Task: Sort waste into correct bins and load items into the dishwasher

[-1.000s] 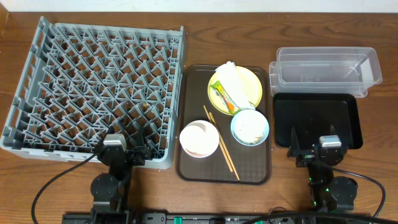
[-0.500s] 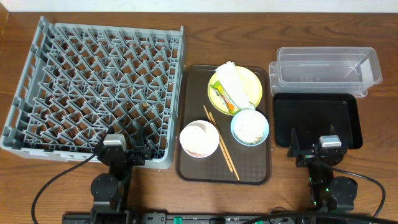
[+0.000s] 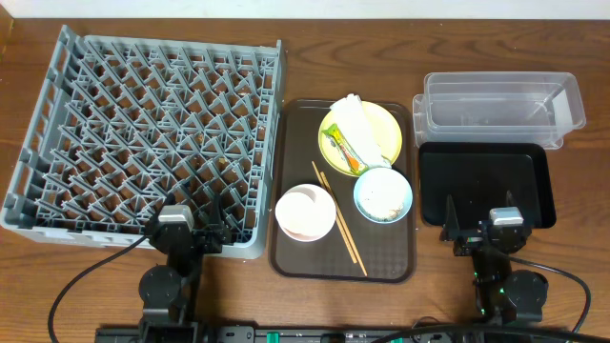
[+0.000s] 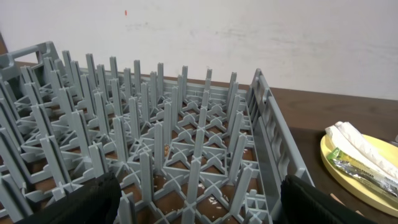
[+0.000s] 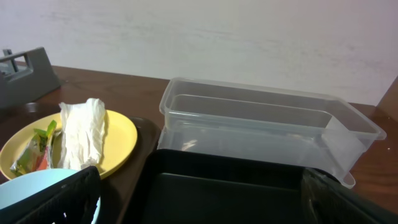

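Note:
The grey dish rack (image 3: 143, 133) fills the left of the table. On the brown tray (image 3: 295, 257) a yellow plate (image 3: 389, 126) carries a white napkin (image 3: 362, 129) and a green-and-yellow wrapper (image 3: 343, 148). A light blue bowl (image 3: 383, 194) holds whitish scraps. A white-pink bowl (image 3: 305, 212) and wooden chopsticks (image 3: 339, 232) lie beside it. The clear tub (image 3: 500, 105) and the black tray (image 3: 486, 181) stand at the right. My left gripper (image 3: 183, 233) is open over the rack's near edge (image 4: 199, 205). My right gripper (image 3: 486, 231) is open over the black tray's near edge (image 5: 205, 199). No small white cup shows.
Bare wooden table lies along the front edge, between the rack and brown tray, and behind the tub. A plain wall stands at the back in both wrist views. Black cables run from both arm bases at the front.

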